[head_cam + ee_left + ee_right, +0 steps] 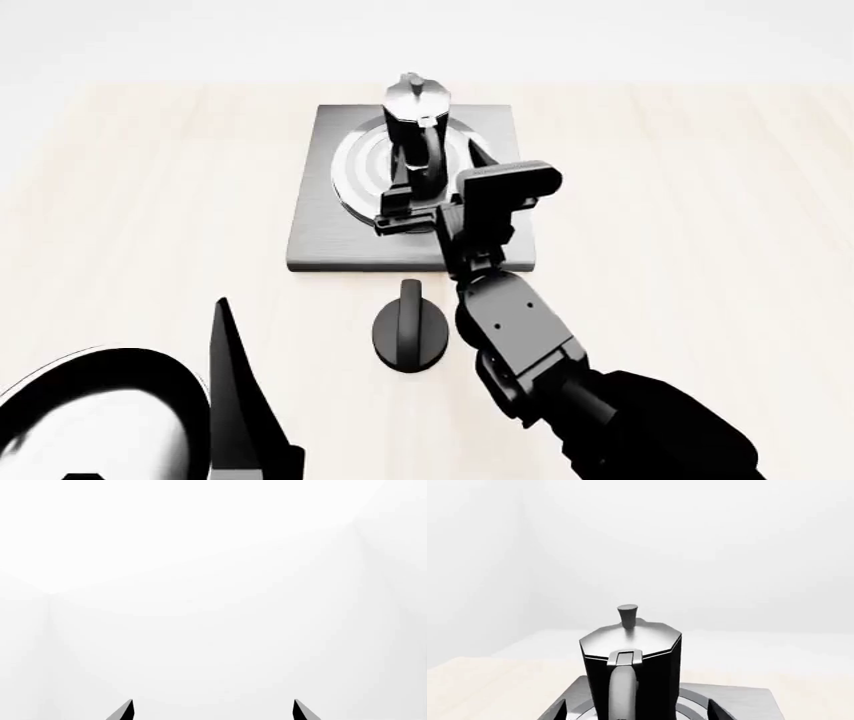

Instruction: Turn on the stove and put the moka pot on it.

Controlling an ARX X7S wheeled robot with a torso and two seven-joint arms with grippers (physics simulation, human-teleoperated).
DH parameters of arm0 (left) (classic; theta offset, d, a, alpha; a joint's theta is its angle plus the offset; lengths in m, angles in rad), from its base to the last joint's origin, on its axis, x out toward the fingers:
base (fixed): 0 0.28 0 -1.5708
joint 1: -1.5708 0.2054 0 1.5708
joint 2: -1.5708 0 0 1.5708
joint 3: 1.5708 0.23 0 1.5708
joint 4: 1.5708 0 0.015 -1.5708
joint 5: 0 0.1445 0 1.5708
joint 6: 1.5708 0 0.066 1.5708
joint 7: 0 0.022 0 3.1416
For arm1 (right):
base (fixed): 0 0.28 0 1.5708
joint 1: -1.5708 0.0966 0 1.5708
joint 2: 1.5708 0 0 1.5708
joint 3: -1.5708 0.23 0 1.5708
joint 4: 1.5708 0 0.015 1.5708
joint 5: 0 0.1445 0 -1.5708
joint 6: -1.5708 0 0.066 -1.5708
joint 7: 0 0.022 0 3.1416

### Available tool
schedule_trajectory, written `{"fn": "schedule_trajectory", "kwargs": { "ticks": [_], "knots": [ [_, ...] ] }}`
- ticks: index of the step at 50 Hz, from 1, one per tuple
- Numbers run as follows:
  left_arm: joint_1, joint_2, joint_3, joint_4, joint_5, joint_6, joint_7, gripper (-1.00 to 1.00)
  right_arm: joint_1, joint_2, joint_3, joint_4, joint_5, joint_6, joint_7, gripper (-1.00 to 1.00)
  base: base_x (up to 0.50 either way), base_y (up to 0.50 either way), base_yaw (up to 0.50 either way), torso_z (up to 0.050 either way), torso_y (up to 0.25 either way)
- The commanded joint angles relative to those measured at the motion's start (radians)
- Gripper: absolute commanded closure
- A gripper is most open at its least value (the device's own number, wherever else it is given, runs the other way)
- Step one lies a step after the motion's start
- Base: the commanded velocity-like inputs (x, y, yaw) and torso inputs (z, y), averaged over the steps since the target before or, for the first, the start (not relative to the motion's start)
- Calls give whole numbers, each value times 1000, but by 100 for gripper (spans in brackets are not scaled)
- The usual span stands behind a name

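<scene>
The moka pot (pixel 412 112) stands upright on the ring burner of the grey stove (pixel 334 240), its black handle facing me. In the right wrist view the moka pot (pixel 630 660) fills the middle, and its handle runs down between the two fingertips. My right gripper (pixel 424 205) is open just in front of the pot. Seen from the wrist, the right gripper (pixel 637 711) has its jaws wide on either side of the handle, touching nothing. The round black knob (pixel 411 332) lies in front of the plate. My left gripper (pixel 213 709) is open and faces only white wall.
A round black shape with a pale glossy face (pixel 94 425) and a dark blade-like part (pixel 240 400) fill the lower left corner of the head view. Pale wooden tabletop (pixel 694 200) surrounds the stove.
</scene>
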State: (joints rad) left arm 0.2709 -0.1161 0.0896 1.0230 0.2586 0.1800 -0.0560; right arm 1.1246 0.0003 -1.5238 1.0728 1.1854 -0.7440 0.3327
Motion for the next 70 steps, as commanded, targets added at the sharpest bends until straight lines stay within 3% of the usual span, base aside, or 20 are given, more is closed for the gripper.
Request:
{"fn": "schedule_trajectory", "kwargs": {
  "ticks": [1,11,18,25,32,33,39,47,59,70],
  "knots": [
    [0,-7,0,-7,-3,2,-10,-100,19,0,2,4,-4,-11,-1,-100,0,0,0,0,0],
    [-29,0,4,15,4,-43,6,-100,92,10,13,-29,-1,-27,6,-100,0,0,0,0,0],
    [-90,16,-38,18,-20,-109,38,-100,210,185,-18,-382,-58,33,206,-100,0,0,0,0,2],
    [-267,112,-144,24,-16,-272,208,-100,325,304,-27,-606,-102,100,346,-100,0,0,0,0,0],
    [-430,115,-170,24,43,-418,271,-100,429,419,-9,-746,-138,166,512,-100,0,0,0,0,0],
    [-511,115,-183,24,61,-483,297,-100,468,477,-3,-811,-150,198,582,-100,0,0,0,0,0],
    [-678,114,-202,24,109,-625,353,-100,568,634,-3,-1034,-235,284,762,-100,0,0,0,0,0],
    [-889,116,-205,24,170,-745,442,-100,646,833,24,-1278,-256,324,844,-100,0,0,0,0,0],
    [-984,116,-200,24,187,-781,491,-100,761,1106,53,-1661,-334,458,971,-100,0,0,0,0,0],
    [-939,116,-234,24,156,-720,502,-100,780,1291,70,-1838,-386,492,1016,-100,0,0,0,0,0]
  ]
}}
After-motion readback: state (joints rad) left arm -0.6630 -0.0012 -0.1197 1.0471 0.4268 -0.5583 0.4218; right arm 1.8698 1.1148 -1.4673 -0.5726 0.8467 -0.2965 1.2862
